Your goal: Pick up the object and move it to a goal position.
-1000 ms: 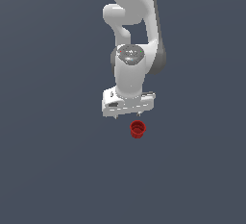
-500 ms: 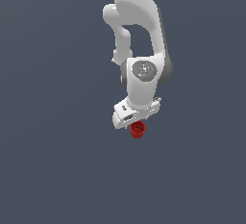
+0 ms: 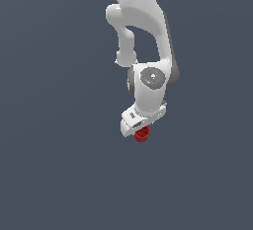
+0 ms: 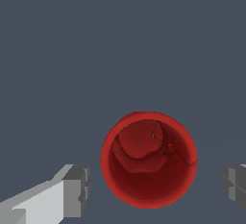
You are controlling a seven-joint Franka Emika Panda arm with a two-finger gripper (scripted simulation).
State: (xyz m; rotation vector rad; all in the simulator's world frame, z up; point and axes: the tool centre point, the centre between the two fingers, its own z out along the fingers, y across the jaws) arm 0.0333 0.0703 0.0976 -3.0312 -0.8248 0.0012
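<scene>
Exterior view: hand (image 3: 142,127) hides a bit of the cup (image 3: 142,134).

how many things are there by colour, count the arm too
red: 1, the cup, sitting between the open fingers of the hand
white: 1, the robot arm
total: 2

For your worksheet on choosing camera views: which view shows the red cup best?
The wrist view: the cup is large in the frame, its hollow inside and rim visible between the open fingers. The exterior view shows most of the cup, but small, below the gripper.
</scene>
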